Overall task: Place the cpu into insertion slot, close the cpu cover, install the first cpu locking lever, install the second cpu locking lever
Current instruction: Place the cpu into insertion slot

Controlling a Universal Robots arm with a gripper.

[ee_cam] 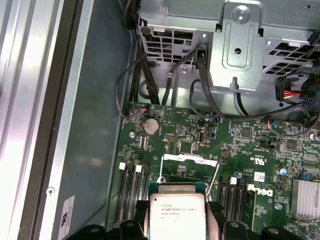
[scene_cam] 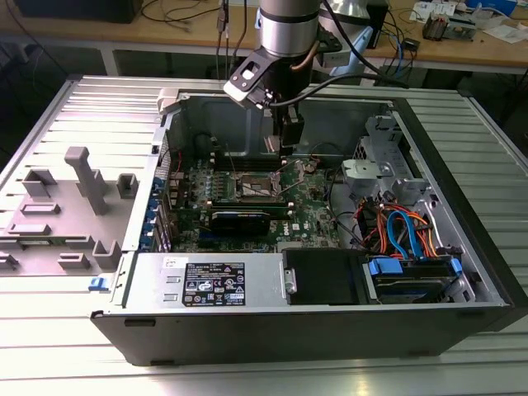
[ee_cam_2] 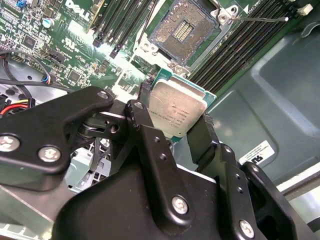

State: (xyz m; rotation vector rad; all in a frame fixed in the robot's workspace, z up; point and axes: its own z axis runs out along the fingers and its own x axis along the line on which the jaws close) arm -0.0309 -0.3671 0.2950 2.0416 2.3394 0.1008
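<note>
The gripper hangs inside an open computer case, its two black fingers clamped on opposite edges of the cpu. In the second wrist view the chip sits square between the pads, silver lid showing, held clear above the green circuit board. The insertion slot lies uncovered nearby, its contacts bare, with the chip not yet seated.

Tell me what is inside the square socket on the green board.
Only bare contacts: the square silver-rimmed socket is empty. The square silver-topped cpu sits clamped in the black gripper, short of it. In the first wrist view that cpu hides the socket.
</note>
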